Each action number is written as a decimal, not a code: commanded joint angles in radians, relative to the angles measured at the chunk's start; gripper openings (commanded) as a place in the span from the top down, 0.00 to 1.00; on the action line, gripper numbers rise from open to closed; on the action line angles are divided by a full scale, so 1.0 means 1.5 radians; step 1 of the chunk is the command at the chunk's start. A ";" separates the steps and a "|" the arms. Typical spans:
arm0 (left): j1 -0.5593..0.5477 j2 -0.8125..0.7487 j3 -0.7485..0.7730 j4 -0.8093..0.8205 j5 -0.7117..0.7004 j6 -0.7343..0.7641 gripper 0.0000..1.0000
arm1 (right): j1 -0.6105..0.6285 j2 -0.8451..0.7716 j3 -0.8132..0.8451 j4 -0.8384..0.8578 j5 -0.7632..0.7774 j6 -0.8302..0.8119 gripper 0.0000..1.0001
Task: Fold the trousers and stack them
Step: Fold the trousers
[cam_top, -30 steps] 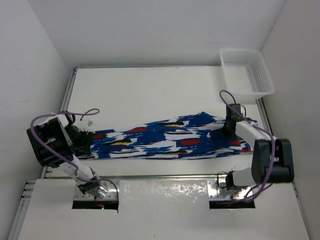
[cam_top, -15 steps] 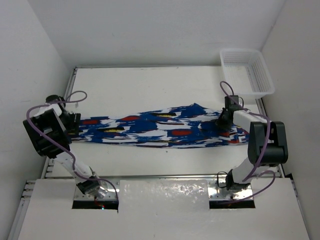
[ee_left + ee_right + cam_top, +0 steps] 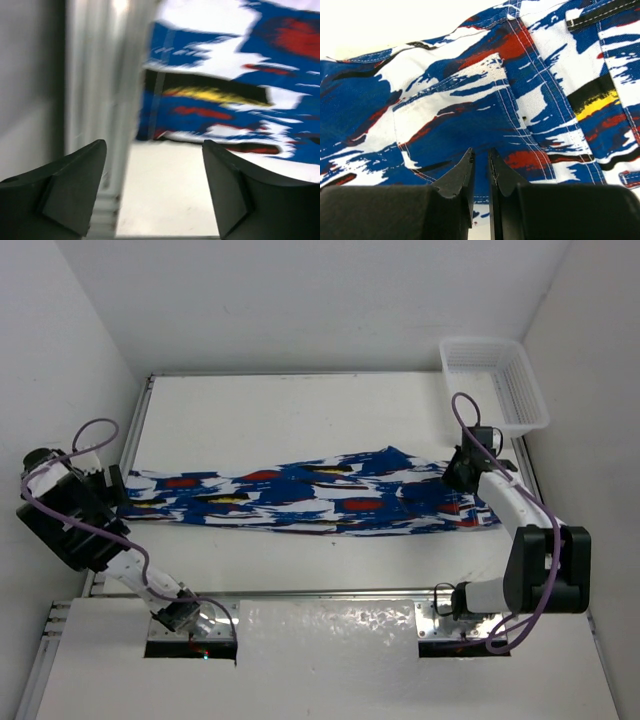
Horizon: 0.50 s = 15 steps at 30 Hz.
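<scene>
One pair of trousers [image 3: 320,498], left gripper [image 3: 155,146] gaping

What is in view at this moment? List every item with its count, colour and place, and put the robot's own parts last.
soft fabric trousers: one pair, royal blue with white, red, black and yellow patches, laid flat across the middle of the table.
plastic mesh basket: one, white, far right corner.
table: one, white, under everything.
purple cables: one looped on each arm.
left arm: one, black and white, at the left edge.
right arm: one, black and white, near right.
left gripper: one, black, open, just off the trousers' left end.
right gripper: one, black, jaws a narrow slit apart, over the right end.
</scene>
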 commanded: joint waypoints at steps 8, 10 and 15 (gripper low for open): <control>-0.041 0.093 0.000 0.027 0.102 -0.033 0.22 | -0.003 -0.018 0.031 -0.030 0.021 -0.031 0.87; -0.059 0.096 -0.035 0.054 0.087 -0.038 0.26 | -0.003 -0.019 0.027 -0.034 0.026 -0.033 0.87; -0.066 0.094 -0.079 0.098 0.027 -0.053 0.75 | -0.003 -0.022 0.030 -0.035 0.029 -0.035 0.87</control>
